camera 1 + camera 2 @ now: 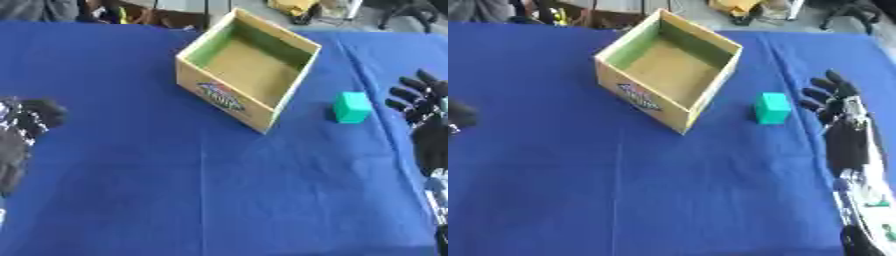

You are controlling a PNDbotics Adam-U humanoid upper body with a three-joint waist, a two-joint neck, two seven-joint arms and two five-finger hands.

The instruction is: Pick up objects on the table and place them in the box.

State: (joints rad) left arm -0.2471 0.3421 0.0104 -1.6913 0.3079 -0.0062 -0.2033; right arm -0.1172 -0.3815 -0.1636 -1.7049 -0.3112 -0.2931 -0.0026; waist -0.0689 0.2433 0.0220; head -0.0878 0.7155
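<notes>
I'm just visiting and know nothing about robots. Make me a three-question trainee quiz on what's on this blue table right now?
1. True or false: the box already has the green block inside it.
2. Which hand is nearer the green block?
A. The left hand
B. The right hand
C. Both equally near
3. Fill in the missing word: the block sits on the blue tablecloth, between the box and the robot's ____ hand.

Key
1. False: the box looks empty and the block stands outside it.
2. B: the right hand's fingers reach toward the block without touching it.
3. right
</notes>
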